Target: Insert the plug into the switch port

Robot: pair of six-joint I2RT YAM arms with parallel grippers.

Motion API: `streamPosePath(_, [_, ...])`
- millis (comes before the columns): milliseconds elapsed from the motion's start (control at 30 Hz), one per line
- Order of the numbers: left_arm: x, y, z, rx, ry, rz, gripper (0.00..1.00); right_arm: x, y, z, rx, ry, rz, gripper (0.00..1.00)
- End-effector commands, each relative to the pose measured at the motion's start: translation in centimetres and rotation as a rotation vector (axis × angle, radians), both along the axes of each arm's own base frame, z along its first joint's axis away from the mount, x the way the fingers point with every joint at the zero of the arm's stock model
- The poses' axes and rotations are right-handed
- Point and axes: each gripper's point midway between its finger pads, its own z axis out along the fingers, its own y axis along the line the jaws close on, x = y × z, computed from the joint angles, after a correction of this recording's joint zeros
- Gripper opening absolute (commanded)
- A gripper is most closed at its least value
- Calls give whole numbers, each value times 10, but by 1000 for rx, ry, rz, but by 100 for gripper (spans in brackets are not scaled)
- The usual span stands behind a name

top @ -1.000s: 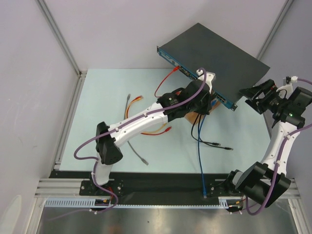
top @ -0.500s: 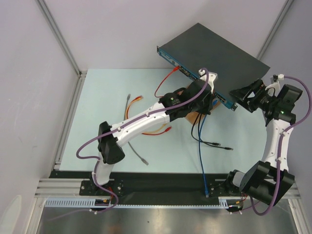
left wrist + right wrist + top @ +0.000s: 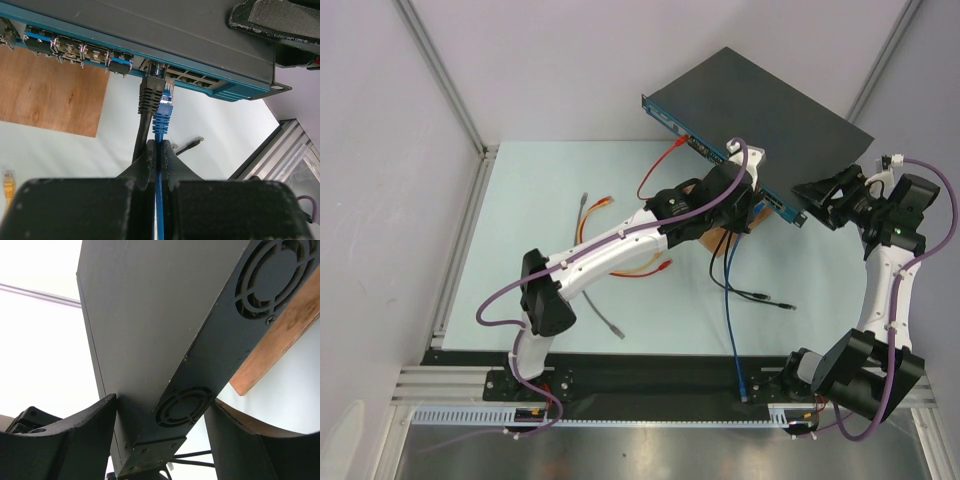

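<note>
My right gripper has moved in astride the switch corner to brace it; clamping unconfirmed. My left gripper pinches the blue cable, plug at the port.

Overhead, my wrist hides the tips of my left gripper and the blue plug. Left wrist view: the switch runs off the top and left edges. Plug seating in a port is not discernible. The blue cable disappears between my fingers. The wooden board is partly covered by the switch.
</note>
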Motion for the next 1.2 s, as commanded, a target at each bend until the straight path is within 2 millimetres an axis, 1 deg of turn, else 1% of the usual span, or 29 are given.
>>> streamPosePath(0, [13,3,50,-99,-84,22,0,10,-5,2,-59,-54,-21,52])
streamPosePath(167, [12,5,57,-107,-95,20,0,12,-6,2,-59,-52,-25,43])
streamPosePath(200, [12,6,61,-113,-102,20,0,12,-6,1,-56,-48,-23,37])
streamPosePath(267, [11,5,61,-116,-100,10,0,12,-5,-1,-53,-43,-19,32])
streamPosePath(300, [9,3,63,-124,-102,4,0,12,-5,-2,-52,-39,-17,27])
streamPosePath(367, [9,2,64,-125,-102,-2,0,13,-5,-3,-50,-36,-18,23])
streamPosePath(400, [8,1,64,-127,-103,-4,0,13,-5,-2,-53,-38,-17,19])
streamPosePath(467, [9,1,64,-120,-109,-4,0,13,-5,-2,-53,-38,-17,16])
streamPosePath(633, [7,2,71,-130,-121,-3,0,13,-5,-3,-54,-32,-19,3])
streamPosePath(700, [8,2,72,-131,-124,-4,0,14,-6,-5,-54,-28,-20,0])
streamPosePath(833, [7,1,70,-135,-118,-6,0,14,-6,-5,-57,-26,-22,0])
streamPosePath(1167, [-1,3,90,-174,-138,-25,0,14,-5,-9,-62,-14,-20,0])
